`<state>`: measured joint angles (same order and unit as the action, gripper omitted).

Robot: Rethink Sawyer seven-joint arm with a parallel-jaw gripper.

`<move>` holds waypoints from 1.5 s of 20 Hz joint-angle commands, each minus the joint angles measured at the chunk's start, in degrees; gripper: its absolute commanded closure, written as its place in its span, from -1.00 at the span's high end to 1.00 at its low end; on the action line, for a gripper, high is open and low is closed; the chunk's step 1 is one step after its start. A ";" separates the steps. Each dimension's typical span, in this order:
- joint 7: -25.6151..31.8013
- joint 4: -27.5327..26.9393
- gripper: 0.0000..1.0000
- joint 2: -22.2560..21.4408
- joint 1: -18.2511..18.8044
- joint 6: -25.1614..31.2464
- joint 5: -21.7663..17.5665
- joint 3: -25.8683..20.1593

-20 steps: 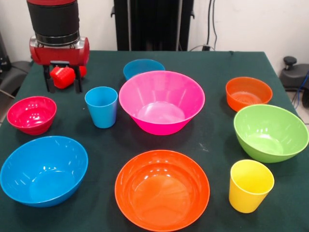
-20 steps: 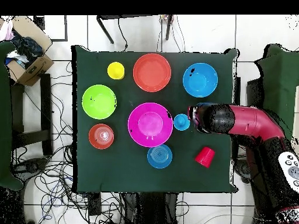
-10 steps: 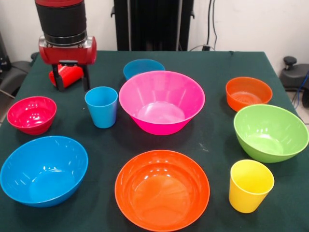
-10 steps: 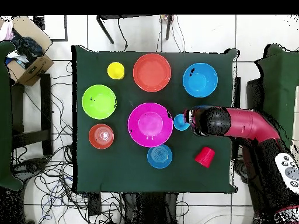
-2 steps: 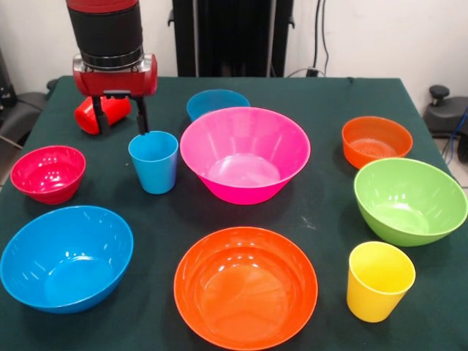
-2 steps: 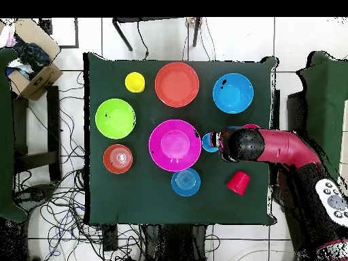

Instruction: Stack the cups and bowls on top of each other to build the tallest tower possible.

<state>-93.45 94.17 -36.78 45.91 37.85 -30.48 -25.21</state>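
Note:
My gripper (image 5: 122, 126) hangs open and empty just behind and left of the upright light blue cup (image 5: 154, 161), with one finger (image 5: 141, 117) close to the cup's far rim. Behind the gripper the red cup (image 5: 95, 114) lies on its side. The yellow cup (image 5: 379, 281) stands at the near right. The large pink bowl (image 5: 245, 153) sits mid-table with nothing in it. In the overhead view the arm's head (image 6: 243, 144) covers the gripper and part of the light blue cup (image 6: 208, 142); the red cup (image 6: 238, 182) lies apart from it.
Around the pink bowl stand a small blue bowl (image 5: 217, 102), small orange bowl (image 5: 376, 140), large green bowl (image 5: 409, 199), large orange bowl (image 5: 246, 287), large blue bowl (image 5: 66, 256) and small red bowl (image 5: 48, 172). A cardboard box (image 6: 30, 58) sits off the table.
The gripper has moved rightward in the front view, away from the lying red cup and up to the light blue cup. It stays open. No cup or bowl has moved.

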 commanded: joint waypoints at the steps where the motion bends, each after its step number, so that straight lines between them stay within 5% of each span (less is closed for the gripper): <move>1: -0.54 1.60 1.00 3.36 -2.22 -4.11 0.05 -3.00; 30: -5.15 -2.12 1.00 11.23 -8.13 -13.94 -3.04 5.07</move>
<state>-93.45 93.89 -30.19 40.51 26.26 -30.53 -23.74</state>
